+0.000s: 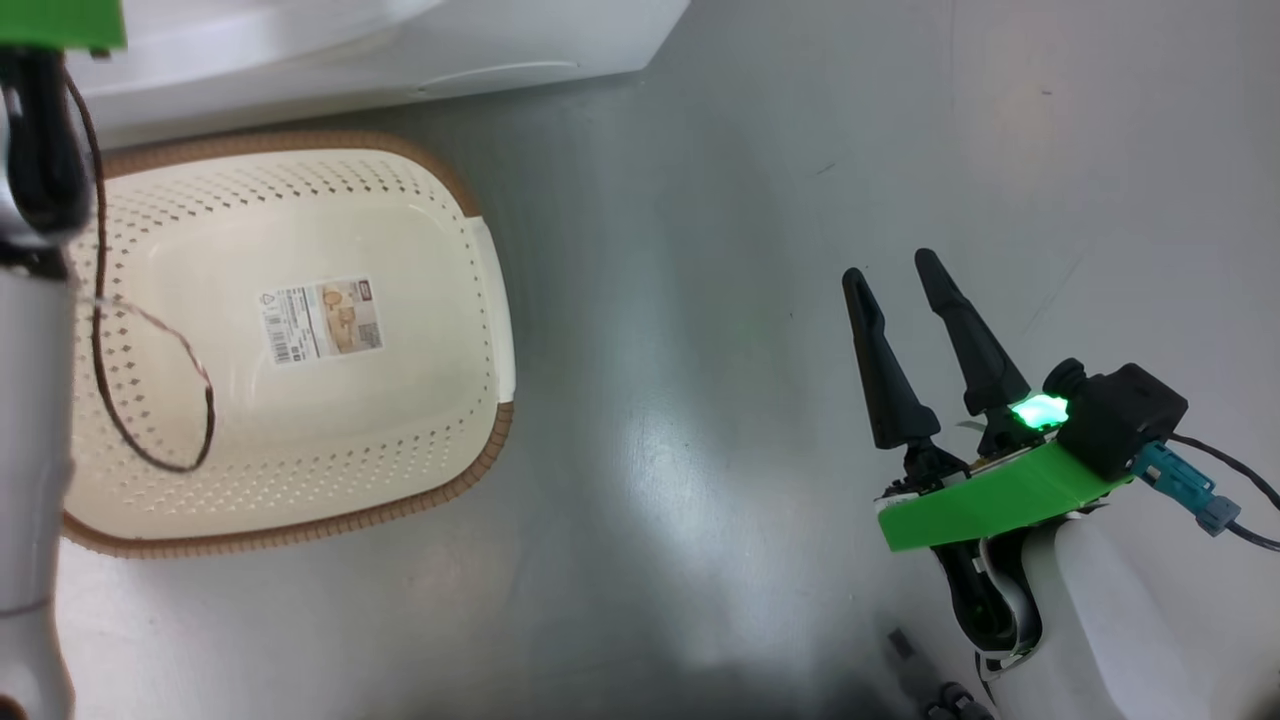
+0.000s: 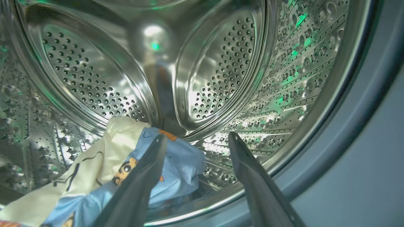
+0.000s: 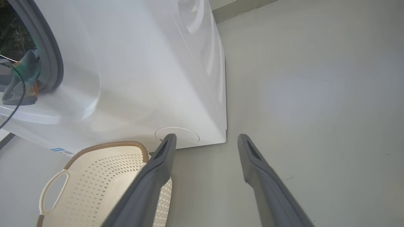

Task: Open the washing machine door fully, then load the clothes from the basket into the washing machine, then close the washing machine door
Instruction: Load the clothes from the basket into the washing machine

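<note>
My left gripper [image 2: 198,137] reaches into the washing machine's steel drum [image 2: 221,72] and stands open, with nothing between its fingers. The clothes [image 2: 176,160], a cream cloth and a light blue cloth with orange marks, lie in the drum low and to the left, behind the left finger. The basket [image 1: 300,180] sits on the floor in front of the washing machine [image 1: 400,50], with just its label sticker on the bottom. My right gripper [image 1: 893,272] hangs open over bare floor, right of the basket [image 3: 94,183]. The washing machine door is out of view.
The washer's white front [image 3: 142,78] and its grey rubber ring [image 3: 55,60] rise just behind the basket. My left forearm [image 1: 30,400] and a dangling brown cable [image 1: 150,400] hang over the basket's left side. Grey floor [image 1: 750,150] stretches to the right.
</note>
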Motion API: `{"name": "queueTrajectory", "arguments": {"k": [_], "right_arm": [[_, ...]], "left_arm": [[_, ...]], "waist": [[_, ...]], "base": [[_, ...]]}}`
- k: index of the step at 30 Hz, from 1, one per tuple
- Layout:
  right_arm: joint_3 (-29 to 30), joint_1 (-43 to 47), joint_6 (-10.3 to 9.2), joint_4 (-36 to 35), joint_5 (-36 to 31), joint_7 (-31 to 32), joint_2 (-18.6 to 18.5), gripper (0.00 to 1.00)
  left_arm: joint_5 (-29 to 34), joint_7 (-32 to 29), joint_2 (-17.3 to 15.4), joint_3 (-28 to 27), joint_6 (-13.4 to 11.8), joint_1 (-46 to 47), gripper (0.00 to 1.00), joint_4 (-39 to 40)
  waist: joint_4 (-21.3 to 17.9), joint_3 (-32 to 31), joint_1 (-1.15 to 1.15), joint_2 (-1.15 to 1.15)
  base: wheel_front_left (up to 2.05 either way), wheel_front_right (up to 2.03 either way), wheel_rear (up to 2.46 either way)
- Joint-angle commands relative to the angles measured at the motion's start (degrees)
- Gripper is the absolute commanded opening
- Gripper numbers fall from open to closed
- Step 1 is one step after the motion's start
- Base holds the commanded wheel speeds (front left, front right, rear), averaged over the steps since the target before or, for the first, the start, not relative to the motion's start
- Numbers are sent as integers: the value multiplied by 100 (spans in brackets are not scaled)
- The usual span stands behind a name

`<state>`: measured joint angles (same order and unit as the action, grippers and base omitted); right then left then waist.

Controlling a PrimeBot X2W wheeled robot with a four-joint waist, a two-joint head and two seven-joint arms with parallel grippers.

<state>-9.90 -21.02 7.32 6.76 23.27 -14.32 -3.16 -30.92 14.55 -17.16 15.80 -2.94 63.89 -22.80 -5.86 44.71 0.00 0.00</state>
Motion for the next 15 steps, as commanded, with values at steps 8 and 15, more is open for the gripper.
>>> {"name": "queueTrajectory", "arguments": {"k": [8, 15], "right_arm": [[-104, 317, 17, -86, -125, -68, 28, 100], [-130, 322, 17, -65, -154, -68, 28, 100]], "left_arm": [[253, 44, -258, -322, -257, -1159, 100, 1067], [523, 44, -188, -740, -442, -2139, 100, 1712]], "waist": [[81, -105, 0, 0], [100, -177, 0, 0]], "base": [[0, 0, 0], [0, 0, 0]]}}
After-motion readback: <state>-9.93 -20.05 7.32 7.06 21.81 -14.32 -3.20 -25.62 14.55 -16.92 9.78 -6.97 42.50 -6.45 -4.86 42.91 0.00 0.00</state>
